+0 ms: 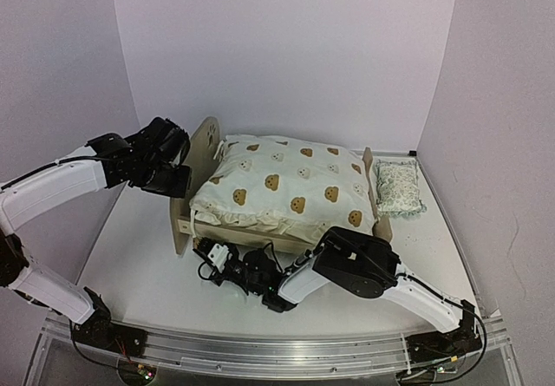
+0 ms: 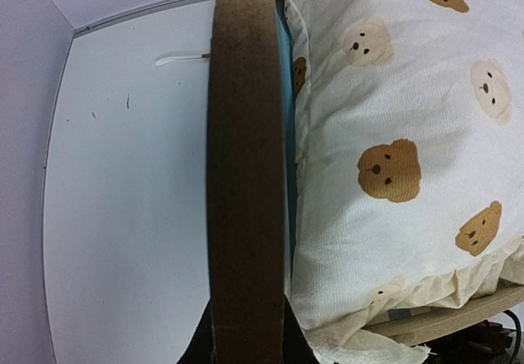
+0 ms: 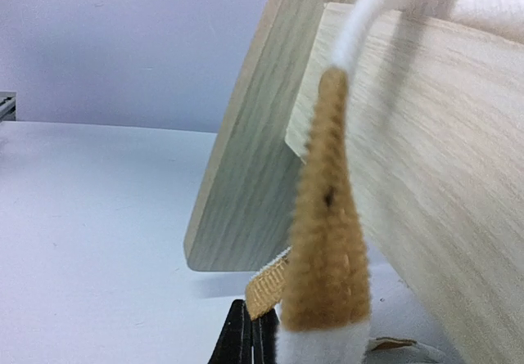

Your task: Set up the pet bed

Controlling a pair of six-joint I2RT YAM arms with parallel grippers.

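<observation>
The pet bed (image 1: 260,240), a light plywood frame with a tall rounded headboard (image 1: 205,143), stands mid-table under a cream bear-print quilt (image 1: 286,182). My left gripper (image 1: 179,178) is shut on the headboard's top edge (image 2: 246,176), one dark finger on each side. A sliver of blue mattress (image 2: 284,69) shows between headboard and quilt (image 2: 393,135). My right gripper (image 1: 208,254) sits low at the bed's near front corner. Its black fingers (image 3: 246,335) are shut on a white fabric tie with a tan patch, hanging from the quilt's corner, beside the side rail (image 3: 442,159).
A small green-patterned pillow (image 1: 397,186) lies on the table just right of the low footboard (image 1: 373,191). White walls close in on three sides. The right arm's elbow (image 1: 355,260) stretches along the bed's front side.
</observation>
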